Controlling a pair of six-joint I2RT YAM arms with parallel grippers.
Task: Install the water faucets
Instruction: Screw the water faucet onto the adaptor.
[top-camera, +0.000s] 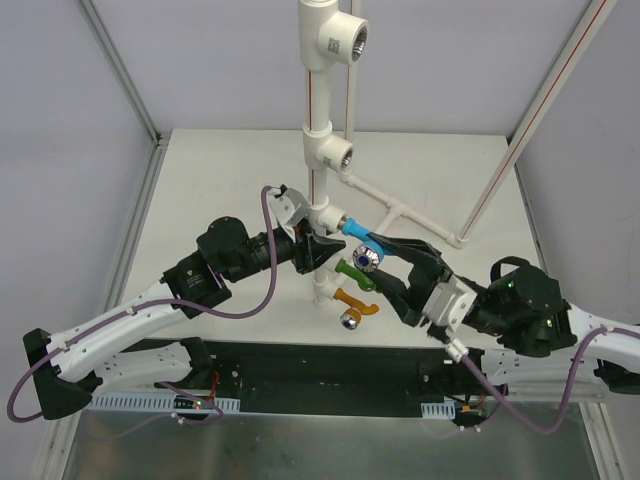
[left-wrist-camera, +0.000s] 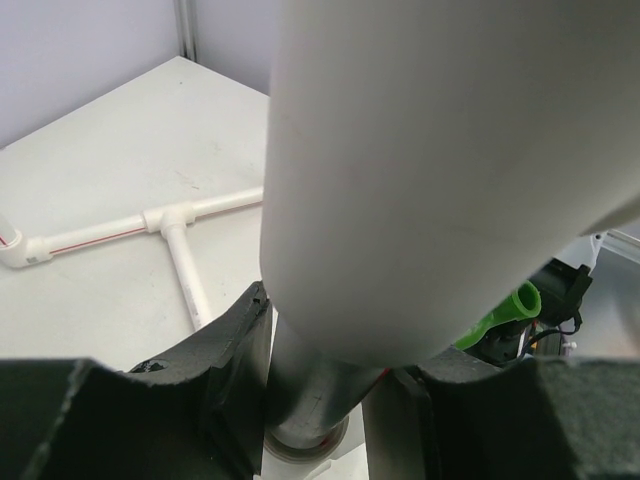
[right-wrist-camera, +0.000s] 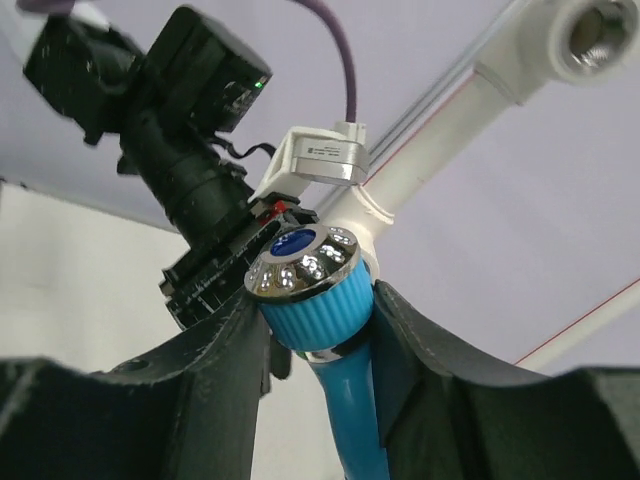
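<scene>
My right gripper (right-wrist-camera: 320, 325) pinches the light blue faucet (right-wrist-camera: 312, 298) by its ribbed head; the faucet's far end sits at the upright white pipe (top-camera: 316, 100). My left gripper (left-wrist-camera: 320, 400) is clamped around that pipe. The green faucet (top-camera: 352, 272) and the orange faucet (top-camera: 350, 298) jut from the pipe just below, over the table (top-camera: 220, 180).

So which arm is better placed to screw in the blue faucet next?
Right. The right gripper is closed on the blue faucet at its knob, up against the fitting. The left gripper is clamped around the white pipe, likely steadying it.
</scene>
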